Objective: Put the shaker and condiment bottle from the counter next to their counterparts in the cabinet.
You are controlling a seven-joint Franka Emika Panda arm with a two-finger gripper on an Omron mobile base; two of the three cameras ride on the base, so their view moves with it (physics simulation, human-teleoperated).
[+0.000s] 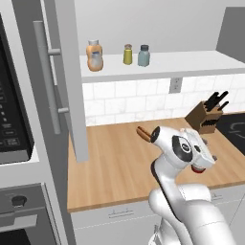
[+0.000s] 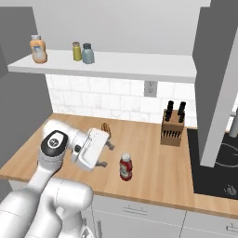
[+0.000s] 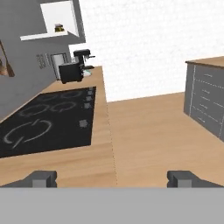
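Blue-grey shaker (image 1: 143, 55) already up on the white cabinet shelf (image 1: 191, 62), upright, just beside the yellow-green shaker (image 1: 128, 54) with the tan cap; same pair seen from the right base view, blue-grey shaker (image 2: 87, 53) to the right of the yellow-green one (image 2: 76, 51). Plump orange bottle (image 1: 94, 55) farther left on the same shelf, apart from the two shakers. Red condiment bottle (image 2: 125, 167) with white label standing upright on the wooden counter (image 2: 153, 176), near the front edge, just beside the gripper (image 2: 106, 155) but not touching it. Gripper well above the counter, pointing sideways toward the cooktop (image 3: 43, 118); fingers spread wide, nothing between them; both dark fingertips (image 3: 41, 178) far apart at the bottom of the hand view. Knife block (image 2: 171, 128) at the back of the counter beside the cooktop, well apart from the red bottle. Small brown item (image 1: 142, 133) lying on the counter behind the arm's wrist; kind cannot be told. Grey cabinet door (image 1: 72, 72) with long bar handle swung open at the left of the left base view.
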